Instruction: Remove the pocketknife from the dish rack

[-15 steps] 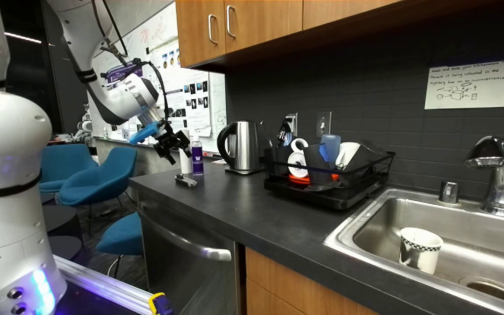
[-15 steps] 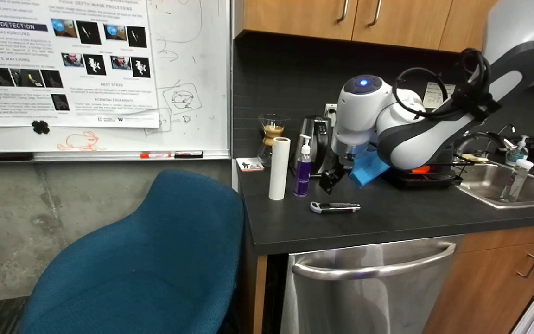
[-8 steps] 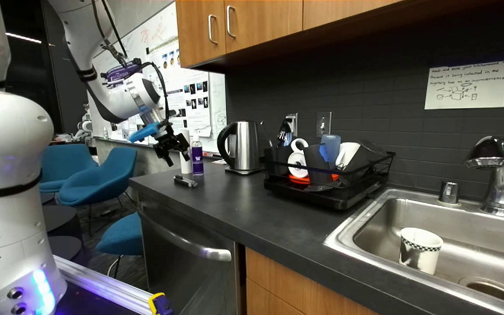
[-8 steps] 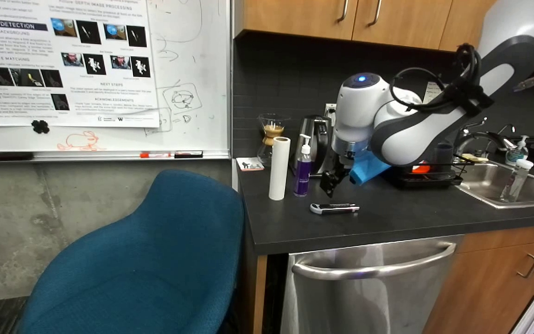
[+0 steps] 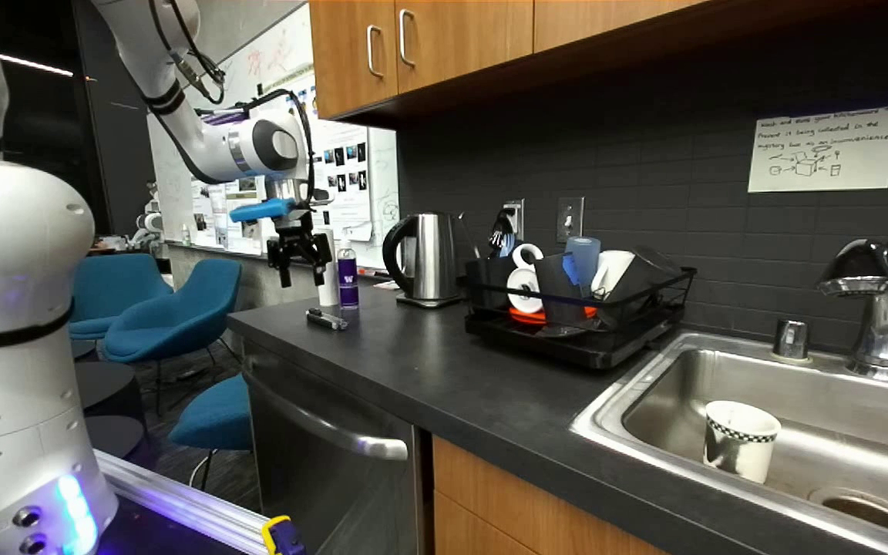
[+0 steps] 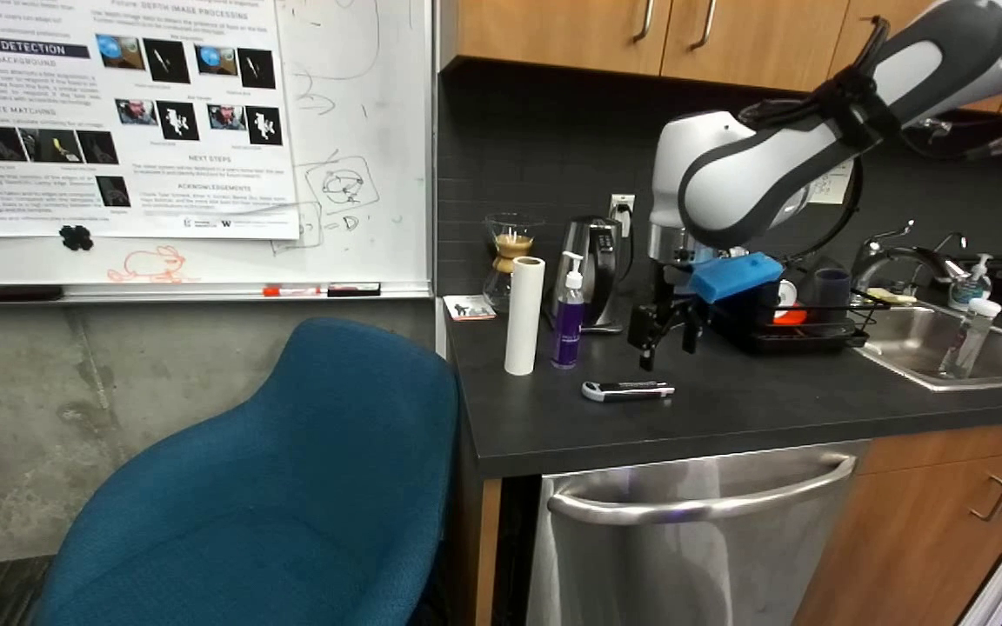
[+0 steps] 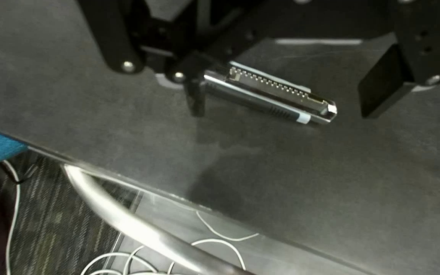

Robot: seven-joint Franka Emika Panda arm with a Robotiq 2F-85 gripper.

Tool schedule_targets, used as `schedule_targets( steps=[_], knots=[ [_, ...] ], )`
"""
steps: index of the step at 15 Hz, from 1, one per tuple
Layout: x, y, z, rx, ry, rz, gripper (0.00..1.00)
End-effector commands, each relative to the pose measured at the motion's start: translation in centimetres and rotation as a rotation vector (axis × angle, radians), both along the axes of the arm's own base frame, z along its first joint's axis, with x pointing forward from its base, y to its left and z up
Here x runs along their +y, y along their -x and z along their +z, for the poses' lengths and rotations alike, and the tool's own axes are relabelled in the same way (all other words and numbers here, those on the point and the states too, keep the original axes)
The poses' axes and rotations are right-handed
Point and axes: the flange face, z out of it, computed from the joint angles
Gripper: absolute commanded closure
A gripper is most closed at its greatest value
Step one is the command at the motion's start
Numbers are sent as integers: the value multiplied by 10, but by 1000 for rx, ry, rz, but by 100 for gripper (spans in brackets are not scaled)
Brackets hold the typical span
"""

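Observation:
The pocketknife, a silver and black folded knife, lies on the dark counter outside the dish rack in both exterior views (image 5: pixel 327 319) (image 6: pixel 628 391). My gripper (image 5: pixel 303 274) (image 6: pixel 668 349) hangs above the counter near it, pointing down, open and empty. In the wrist view the pocketknife (image 7: pixel 269 95) lies slanted below and between the spread fingers (image 7: pixel 382 89); the left finger overlaps its left end in the picture, and the gripper (image 7: pixel 288 98) is apart from it. The black wire dish rack (image 5: pixel 544 345) stands further along the counter, holding dishes.
A white paper roll (image 6: pixel 524 317), a purple bottle (image 6: pixel 567 326) and a steel kettle (image 5: pixel 432 258) stand behind the knife. The steel sink (image 5: pixel 606 416) with a white cup (image 5: pixel 738 443) is beyond the rack. The counter's front edge runs near the knife, above the dishwasher handle (image 7: pixel 136 229).
My gripper has swung from a tilted pose to pointing nearly straight down, with the wrist turned. The fingers look open throughout. The pocketknife has not visibly moved.

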Motion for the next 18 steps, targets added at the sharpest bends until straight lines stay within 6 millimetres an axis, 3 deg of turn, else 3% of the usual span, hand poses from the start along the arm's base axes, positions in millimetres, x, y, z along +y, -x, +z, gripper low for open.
schedule_targets(
  steps=[1,12,18],
  knots=[
    [-20,11,32,87,-71,17,0],
    [-96,39,98,245,-156,-71,0],
    [-133,54,123,136,-210,-92,0]
  ],
)
